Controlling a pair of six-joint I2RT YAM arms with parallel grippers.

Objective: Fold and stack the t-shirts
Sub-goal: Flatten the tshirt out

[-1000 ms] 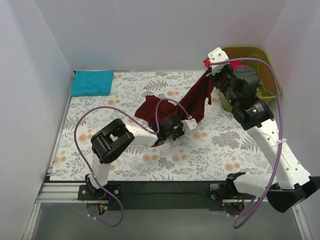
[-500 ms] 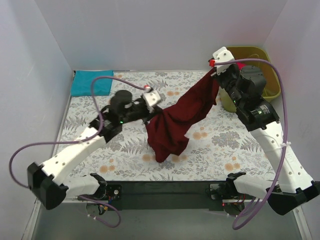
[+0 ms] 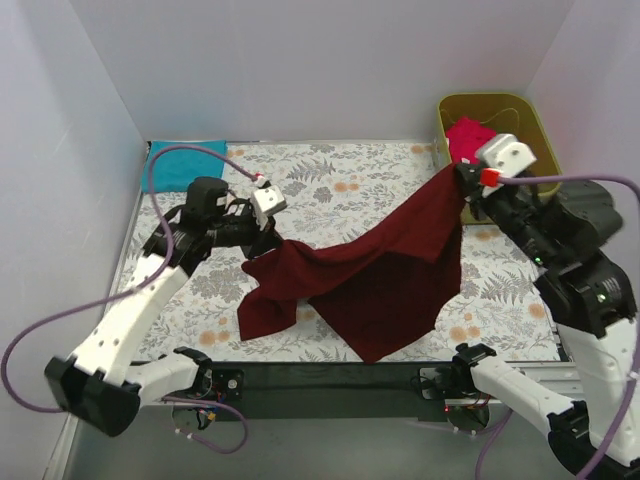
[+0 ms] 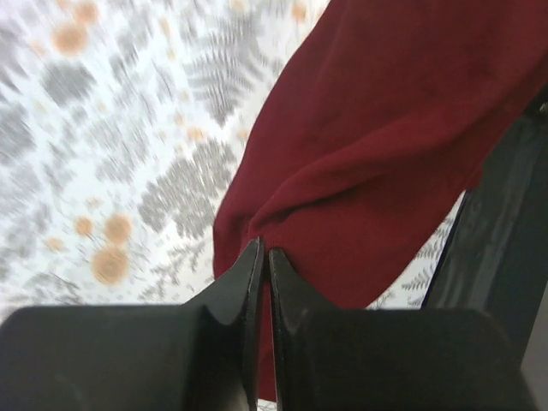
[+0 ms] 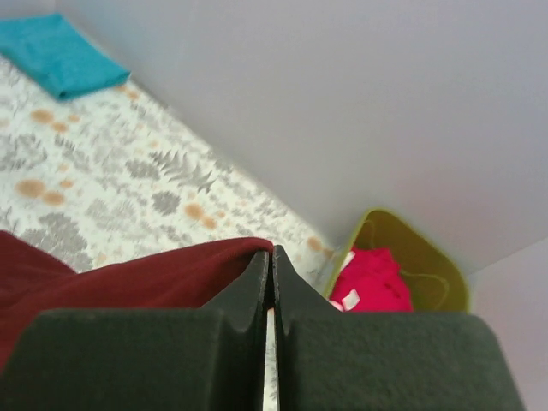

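Note:
The dark maroon t-shirt (image 3: pixel 380 270) hangs stretched between both grippers above the floral tablecloth (image 3: pixel 330 180). My left gripper (image 3: pixel 264 243) is shut on its left corner, and the left wrist view shows the cloth (image 4: pixel 385 128) pinched at the tips (image 4: pixel 264 248). At the right, my right gripper (image 3: pixel 463 177) is shut on the shirt's other end, with maroon cloth (image 5: pixel 128 278) bunched at its tips (image 5: pixel 272 250). The shirt's lower edge sags to the table near the front. A teal t-shirt (image 3: pixel 180 160) lies folded at the back left. The red-pink t-shirt (image 3: pixel 468 138) lies in the tub.
An olive-green tub (image 3: pixel 530 120) stands at the back right corner, just behind the right gripper. White walls close in the left, back and right sides. The black rail (image 3: pixel 330 385) runs along the near edge under the shirt's hem.
My left gripper has swung left and back with one corner. My right gripper has moved right and nearer, so the maroon shirt now spans wide between them.

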